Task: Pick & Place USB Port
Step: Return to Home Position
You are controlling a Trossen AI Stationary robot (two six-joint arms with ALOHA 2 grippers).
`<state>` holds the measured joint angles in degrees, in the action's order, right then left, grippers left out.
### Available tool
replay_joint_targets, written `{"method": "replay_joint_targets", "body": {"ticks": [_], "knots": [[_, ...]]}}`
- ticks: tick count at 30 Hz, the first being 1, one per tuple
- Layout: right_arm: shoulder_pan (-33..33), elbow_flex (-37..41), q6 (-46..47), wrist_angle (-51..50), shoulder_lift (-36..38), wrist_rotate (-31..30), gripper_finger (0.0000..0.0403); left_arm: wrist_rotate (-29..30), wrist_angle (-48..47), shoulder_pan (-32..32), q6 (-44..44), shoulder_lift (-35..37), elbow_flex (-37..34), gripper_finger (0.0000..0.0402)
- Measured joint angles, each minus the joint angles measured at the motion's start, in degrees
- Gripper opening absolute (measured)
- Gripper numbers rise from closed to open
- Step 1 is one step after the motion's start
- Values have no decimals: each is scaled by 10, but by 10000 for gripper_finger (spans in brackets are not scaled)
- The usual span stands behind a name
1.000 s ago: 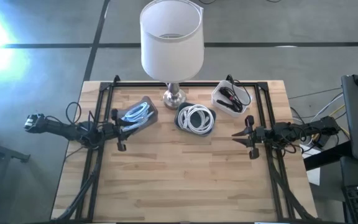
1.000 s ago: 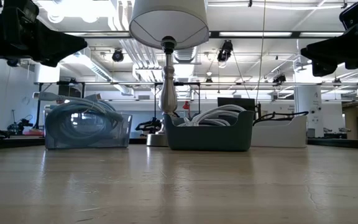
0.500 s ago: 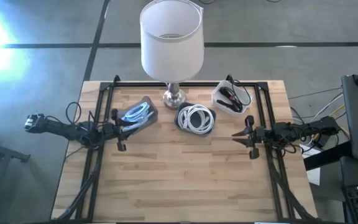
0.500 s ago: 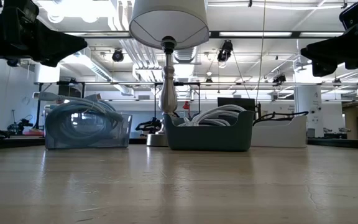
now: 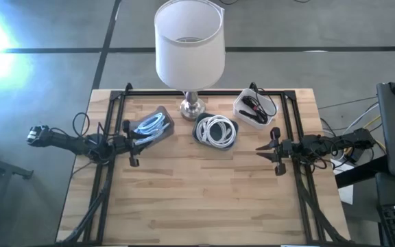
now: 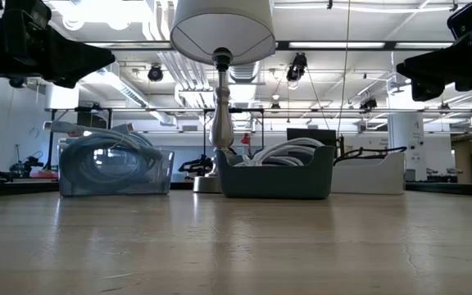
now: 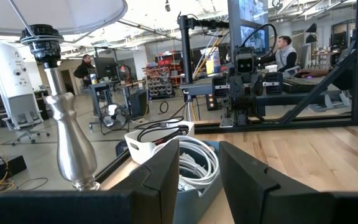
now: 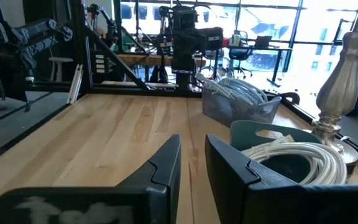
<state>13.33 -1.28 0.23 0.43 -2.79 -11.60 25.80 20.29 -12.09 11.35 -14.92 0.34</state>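
Observation:
Three cable bins stand near the table's far edge around a lamp (image 5: 189, 48). A clear bin (image 5: 153, 124) holds pale blue-white cables, a dark teal bin (image 5: 216, 130) holds coiled white cables, and a white bin (image 5: 254, 107) holds black cables. My left gripper (image 5: 130, 144) hovers at the table's left side, just near of the clear bin, fingers a little apart and holding nothing. My right gripper (image 5: 274, 151) hovers at the right side, near the white bin, also a little open and bare. Both hang well above the table in the low view.
The lamp's silver base (image 5: 192, 107) stands between the clear and teal bins, its white shade overhanging them. A black frame (image 5: 112, 116) runs along the table's left, right and far edges. The wooden surface (image 5: 204, 192) spreads across the middle and near half.

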Motion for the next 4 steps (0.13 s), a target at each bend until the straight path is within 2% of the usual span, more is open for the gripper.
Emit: {"method": "replay_joint_targets", "body": {"ticks": [4], "knots": [[0, 0, -4, 0, 0, 0, 68, 0, 0, 0, 0, 0, 0, 117]]}}
